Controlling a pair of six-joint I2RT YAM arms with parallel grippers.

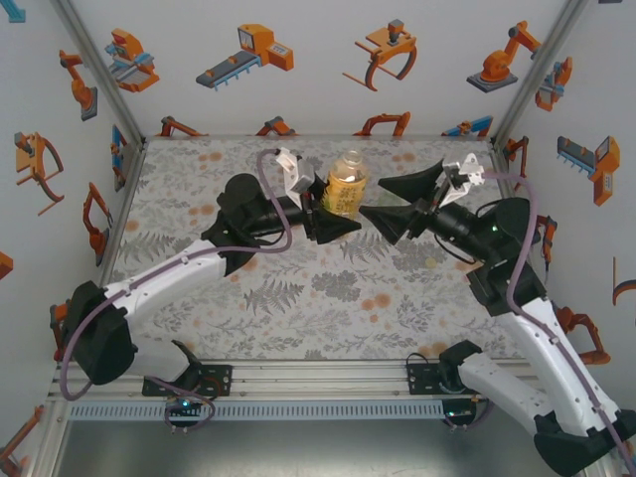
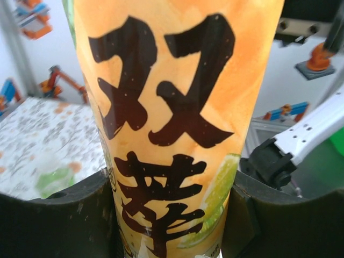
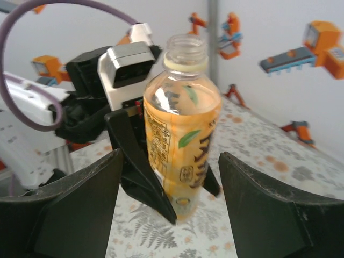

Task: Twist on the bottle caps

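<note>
Bottle (image 1: 347, 186) with the yellow-orange drink is out toward the far middle of the counter (image 1: 288, 298), right between my two arms. My left hand (image 1: 333, 209) is clamped on its lower half, with a finger (image 2: 59, 220) pressed against each side of the orange label (image 2: 177, 107). The neck points up with the mouth open, and the bottle leans a bit in the right wrist view. My right hand (image 3: 171, 161) is spread wide, one finger either side of the bottle but both clear of it, holding nothing. The base is well clear of the counter.
</note>
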